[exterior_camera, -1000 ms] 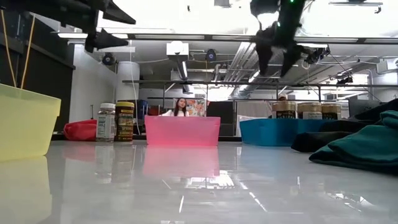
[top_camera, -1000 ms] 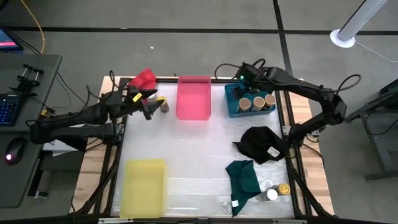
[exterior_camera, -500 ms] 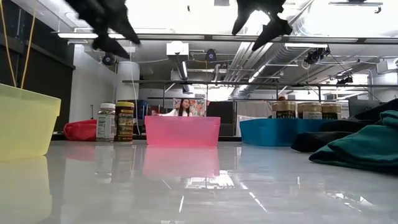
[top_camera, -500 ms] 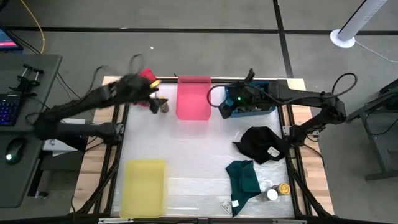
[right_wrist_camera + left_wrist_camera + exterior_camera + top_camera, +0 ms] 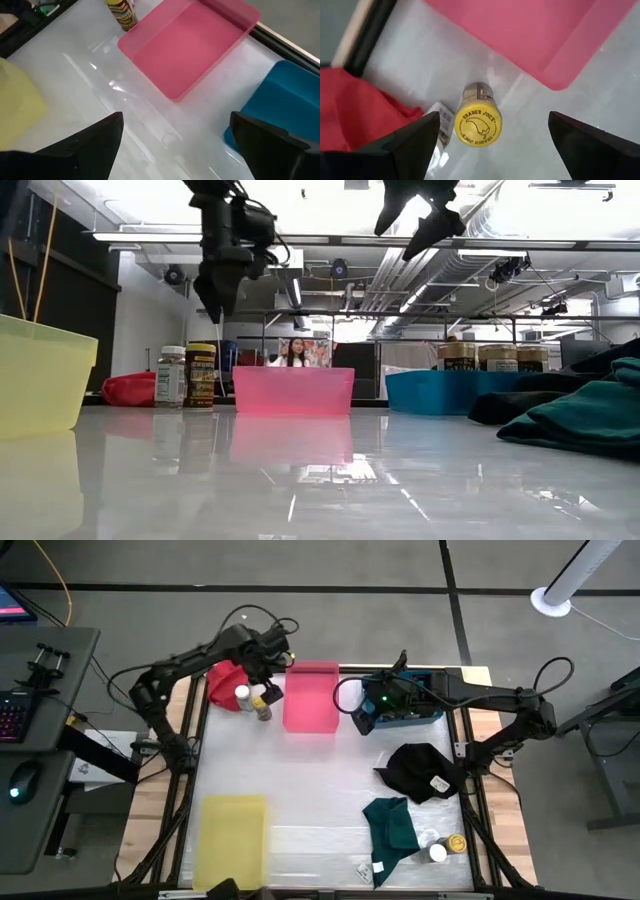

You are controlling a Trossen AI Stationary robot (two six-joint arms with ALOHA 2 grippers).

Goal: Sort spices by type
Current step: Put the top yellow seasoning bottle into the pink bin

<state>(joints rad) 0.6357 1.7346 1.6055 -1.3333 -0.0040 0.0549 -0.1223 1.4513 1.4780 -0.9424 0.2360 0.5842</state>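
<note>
Two spice jars stand on their bases by the red cloth (image 5: 225,678) at the far left: a yellow-lidded one (image 5: 479,124) and a white-lidded one (image 5: 243,694). My left gripper (image 5: 494,119) hangs open above them, pointing down, with the yellow lid between and below its fingers. Three brown-lidded jars (image 5: 497,356) stand in the teal tray (image 5: 425,712). My right gripper (image 5: 176,120) is open and empty, high between the pink tray (image 5: 311,696) and the teal tray. A white-lidded jar (image 5: 435,853) and a yellow-lidded jar (image 5: 457,842) sit by the teal cloth (image 5: 390,825).
A yellow tray (image 5: 232,840) lies at the near left. A black cloth (image 5: 420,770) is heaped at the right, below the teal tray. The middle of the table is bare white surface. A person shows far off in the room behind the pink tray (image 5: 291,352).
My left gripper has swung from beside the jars toward the far edge and the right, and tipped from near level to pointing straight down over them. My right gripper moved from over the teal tray's far side toward the pink tray, then held still. Both stayed open.
</note>
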